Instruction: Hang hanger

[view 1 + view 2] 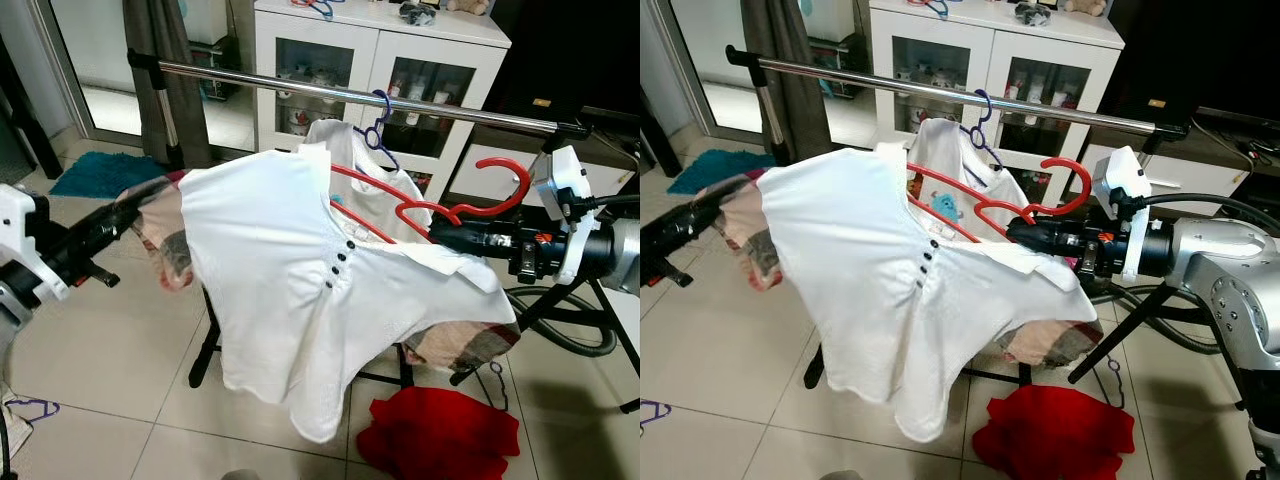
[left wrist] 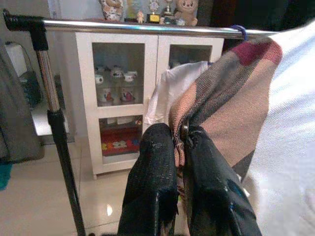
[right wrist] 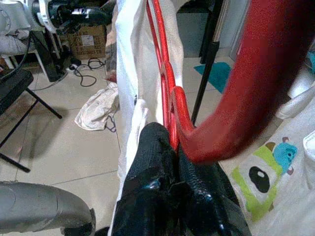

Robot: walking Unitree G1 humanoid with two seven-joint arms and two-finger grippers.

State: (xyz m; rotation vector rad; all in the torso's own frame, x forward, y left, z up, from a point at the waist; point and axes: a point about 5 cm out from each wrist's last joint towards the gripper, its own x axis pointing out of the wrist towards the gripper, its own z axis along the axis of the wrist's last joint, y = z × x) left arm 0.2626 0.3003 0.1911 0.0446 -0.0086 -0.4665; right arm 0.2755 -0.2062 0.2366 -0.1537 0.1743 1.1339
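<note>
A red hanger (image 1: 500,170) carries a white buttoned shirt (image 1: 290,270) with plaid sleeves. It hangs in the air in front of and below the silver rail (image 1: 300,88). My right gripper (image 1: 440,238) is shut on the hanger's neck just below the hook, as the right wrist view shows (image 3: 170,140). My left gripper (image 1: 130,215) is shut on the plaid cloth (image 2: 221,93) at the shirt's other end, holding it spread. Another white garment on a blue hanger (image 1: 378,125) hangs on the rail behind.
A white glass-door cabinet (image 1: 380,50) stands behind the rack. A red cloth (image 1: 440,435) lies on the tiles below the shirt. A teal mat (image 1: 100,172) is at the left, a purple hanger (image 1: 30,408) on the floor, and black stand legs (image 1: 560,300) at the right.
</note>
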